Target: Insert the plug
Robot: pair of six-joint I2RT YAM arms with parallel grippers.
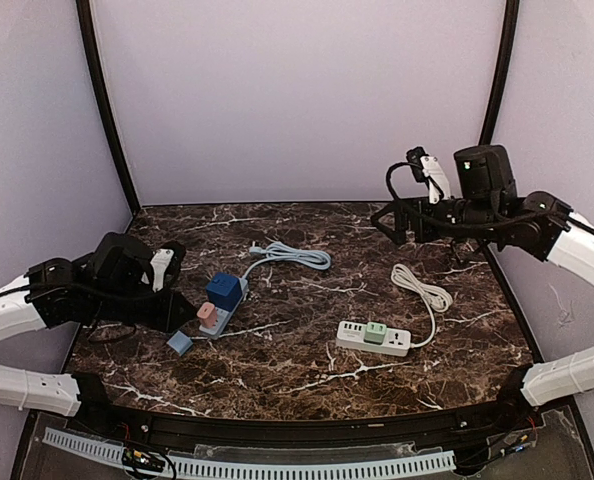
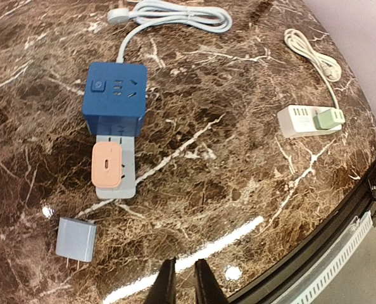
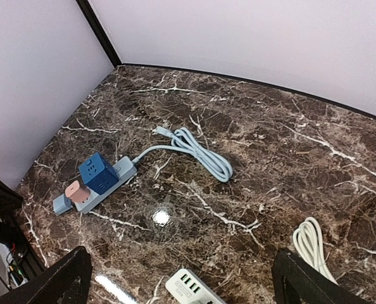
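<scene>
The plug (image 2: pixel 76 239) is the little grey-blue block lying flat on the counter (image 1: pixel 277 385), just off the end of the blue strip (image 2: pixel 130 168) and not touching it. It looks like light, hard plastic with smooth sides, so I'd say it's stiff but prone to skating on the glossy marble. I'd pinch it across the two flat sides of the body, away from the prongs. No real containers here, just sockets. The blue strip already carries a cube (image 2: pixel 115 95) and a pink adapter (image 2: pixel 107 164). The white strip (image 2: pixel 295 123) holds a green adapter (image 2: pixel 329 117). The left jaws hang near the plug, nearly together and empty. The right jaws are wide apart, high over the counter.
</scene>
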